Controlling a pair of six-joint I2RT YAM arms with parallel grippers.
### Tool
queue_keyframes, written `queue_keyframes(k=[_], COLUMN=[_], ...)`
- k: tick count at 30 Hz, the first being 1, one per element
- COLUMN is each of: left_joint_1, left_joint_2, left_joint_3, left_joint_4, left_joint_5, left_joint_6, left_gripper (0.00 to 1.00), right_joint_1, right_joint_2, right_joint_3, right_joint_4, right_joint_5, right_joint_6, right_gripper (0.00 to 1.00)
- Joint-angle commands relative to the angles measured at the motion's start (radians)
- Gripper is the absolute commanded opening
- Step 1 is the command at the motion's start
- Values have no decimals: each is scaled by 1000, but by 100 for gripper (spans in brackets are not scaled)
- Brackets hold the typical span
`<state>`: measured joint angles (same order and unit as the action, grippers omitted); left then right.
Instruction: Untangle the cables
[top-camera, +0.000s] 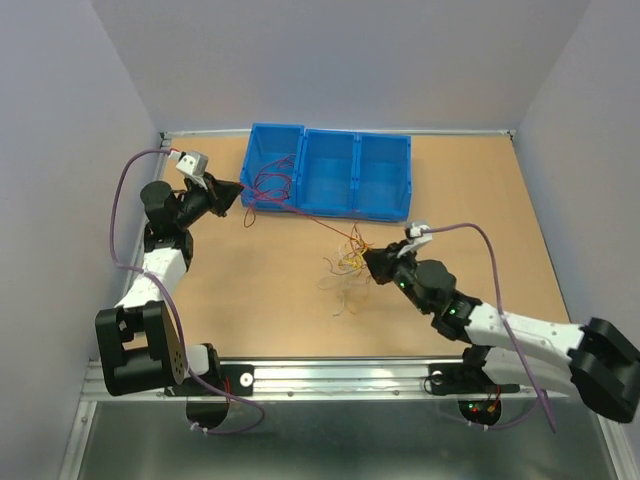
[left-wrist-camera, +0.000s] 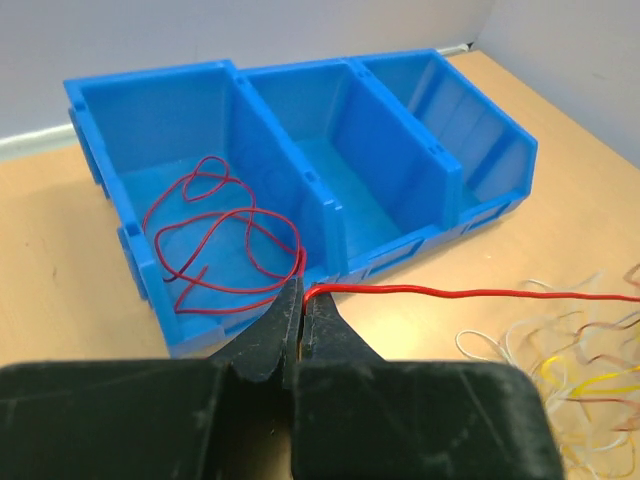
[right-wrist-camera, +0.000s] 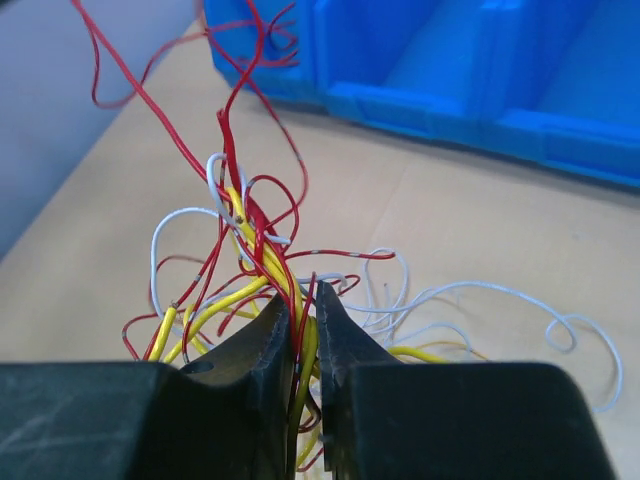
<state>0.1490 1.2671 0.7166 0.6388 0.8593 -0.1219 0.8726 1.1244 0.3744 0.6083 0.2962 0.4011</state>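
A tangle of thin red, yellow and white cables (top-camera: 347, 262) hangs over mid-table. My right gripper (top-camera: 368, 258) is shut on this bundle; in the right wrist view (right-wrist-camera: 306, 312) red and yellow strands run between the jaws. A red cable (top-camera: 305, 213) stretches taut from the tangle to my left gripper (top-camera: 238, 190), which is shut on it (left-wrist-camera: 301, 297) at the front edge of the blue bin's left compartment. Red cable (left-wrist-camera: 215, 235) lies coiled inside that compartment.
A blue three-compartment bin (top-camera: 380, 207) stands at the back of the table; its middle and right compartments hold nothing visible. Grey walls enclose the table on three sides. Purple arm cables loop beside each arm.
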Motion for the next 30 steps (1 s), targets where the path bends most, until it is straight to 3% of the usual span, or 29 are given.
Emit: queue_keyframes(k=[1, 5, 14, 23, 30], left_joint_1=[47, 49, 78, 81, 63], left_joint_2=[-2, 8, 78, 121, 106], left_joint_3=[70, 75, 119, 144, 178], left_joint_4=[130, 122, 79, 82, 76], left_joint_5=[-117, -167, -250, -128, -86], left_joint_6=[11, 21, -2, -4, -9], left_gripper=[0, 0, 0, 0, 0], right_joint_1=[-6, -7, -7, -6, -6], right_joint_2=[-190, -398, -529, -563, -404], right_joint_3=[-110, -144, -137, -135, -74], right_joint_4=[-249, -330, -574, -602, -601], right_joint_5=[303, 457, 860, 857, 836], right_joint_6=[84, 148, 397, 433, 409], right_gripper=[1, 1, 1, 1, 4])
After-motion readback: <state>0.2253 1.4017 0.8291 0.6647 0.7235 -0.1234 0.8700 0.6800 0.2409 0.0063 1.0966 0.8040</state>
